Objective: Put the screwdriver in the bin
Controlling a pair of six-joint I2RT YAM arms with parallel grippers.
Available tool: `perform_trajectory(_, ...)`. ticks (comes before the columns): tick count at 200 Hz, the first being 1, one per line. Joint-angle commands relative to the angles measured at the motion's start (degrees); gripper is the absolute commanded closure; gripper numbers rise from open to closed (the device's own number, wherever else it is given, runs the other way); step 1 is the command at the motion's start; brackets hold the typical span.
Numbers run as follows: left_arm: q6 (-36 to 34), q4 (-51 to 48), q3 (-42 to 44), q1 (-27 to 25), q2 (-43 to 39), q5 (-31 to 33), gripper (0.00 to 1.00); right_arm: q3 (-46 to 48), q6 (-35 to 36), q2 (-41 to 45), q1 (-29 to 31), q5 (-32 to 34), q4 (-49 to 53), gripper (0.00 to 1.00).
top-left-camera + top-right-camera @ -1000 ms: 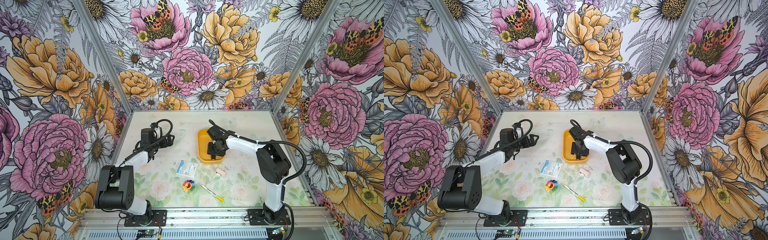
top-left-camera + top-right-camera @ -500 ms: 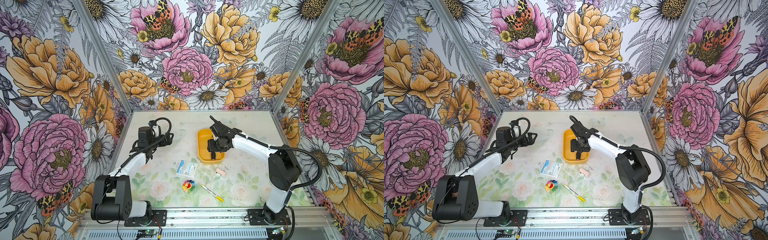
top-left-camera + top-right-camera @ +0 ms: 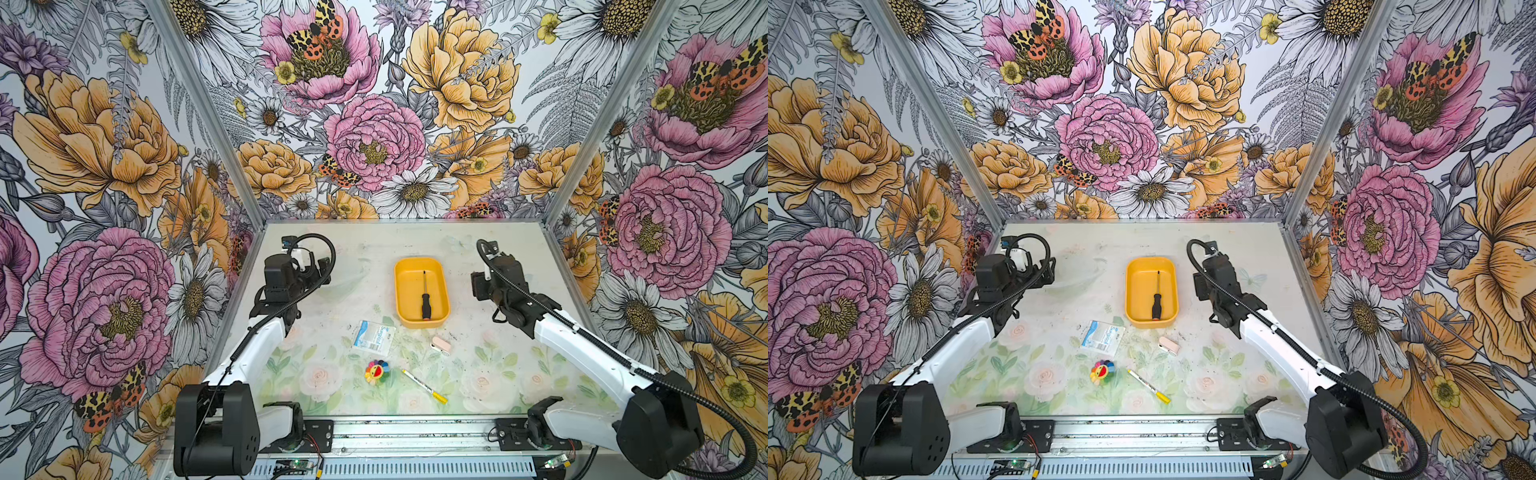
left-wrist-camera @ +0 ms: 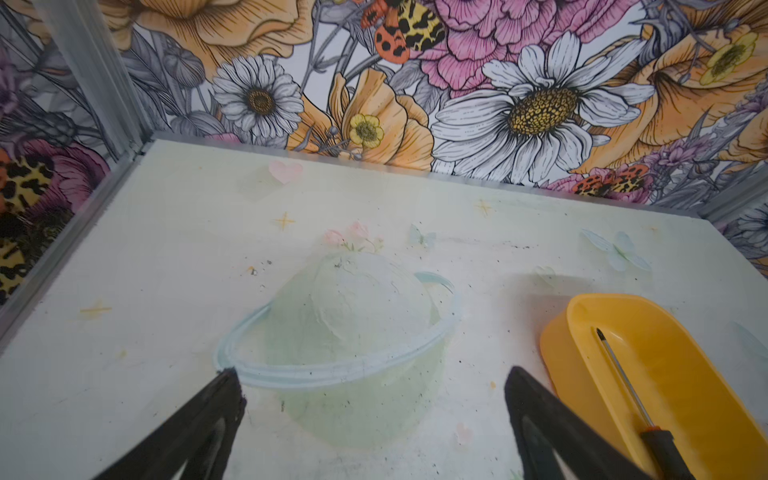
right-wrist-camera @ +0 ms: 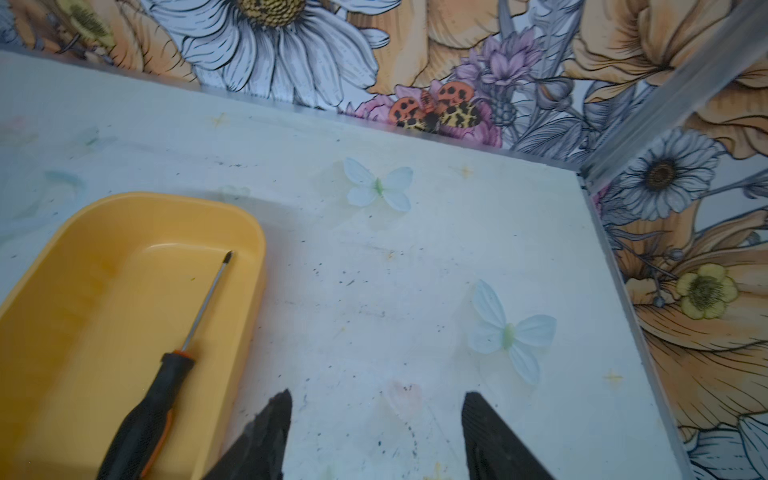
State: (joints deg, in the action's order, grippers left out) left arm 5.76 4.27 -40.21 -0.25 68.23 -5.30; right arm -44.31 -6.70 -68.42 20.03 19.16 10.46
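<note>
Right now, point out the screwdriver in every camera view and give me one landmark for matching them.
In a top view: the screwdriver lies inside the bin, mid-table, tip toward the back wall.
In a top view: screwdriver inside the bin, same pose.
Left wrist view: screwdriver in the bin, handle cut off by the picture's edge.
Right wrist view: screwdriver in the bin, nearly whole.
Shared landmark: the yellow bin.

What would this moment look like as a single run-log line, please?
task: done | screwdriver: lying flat in bin | right gripper: open, empty, beside bin | left gripper: open, empty
</note>
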Motion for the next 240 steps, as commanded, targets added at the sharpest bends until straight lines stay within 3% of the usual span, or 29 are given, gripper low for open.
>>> perform_trajectory(1,-2.97,10.24,6.64,0.71,-3.02,6.11,0.01,6.43,3.32,2.45,-4.15,0.53,-17.24,0.33)
perform_trajectory(35,-4.99,27.0,17.25,1.91,-4.81,6.99,0.01,14.32,3.56,-0.04,-10.72,-2.67,-32.81,0.33)
perform_trajectory(58,-6.33,30.68,19.05,2.59,-3.02,6.14,0.01,17.84,3.9,-4.47,-14.1,-5.05,-43.44,0.33)
perform_trajectory(84,-6.66,36.06,20.69,2.9,0.53,5.29,0.01,18.08,5.32,-6.36,-15.67,-6.27,-48.42,0.33)
perform_trajectory(149,-5.69,49.18,22.22,3.06,12.01,3.41,0.01,16.78,5.06,-8.04,-18.08,-9.9,-48.28,0.33)
perform_trajectory(199,-5.76,52.55,21.82,2.98,16.87,3.14,0.01,21.31,2.68,-4.28,-19.4,-10.8,-48.9,0.33)
perform_trajectory(240,-6.54,57.33,22.37,2.28,20.82,3.15,0.01,24.52,1.76,-7.78,-20.17,-11.58,-54.04,0.33)
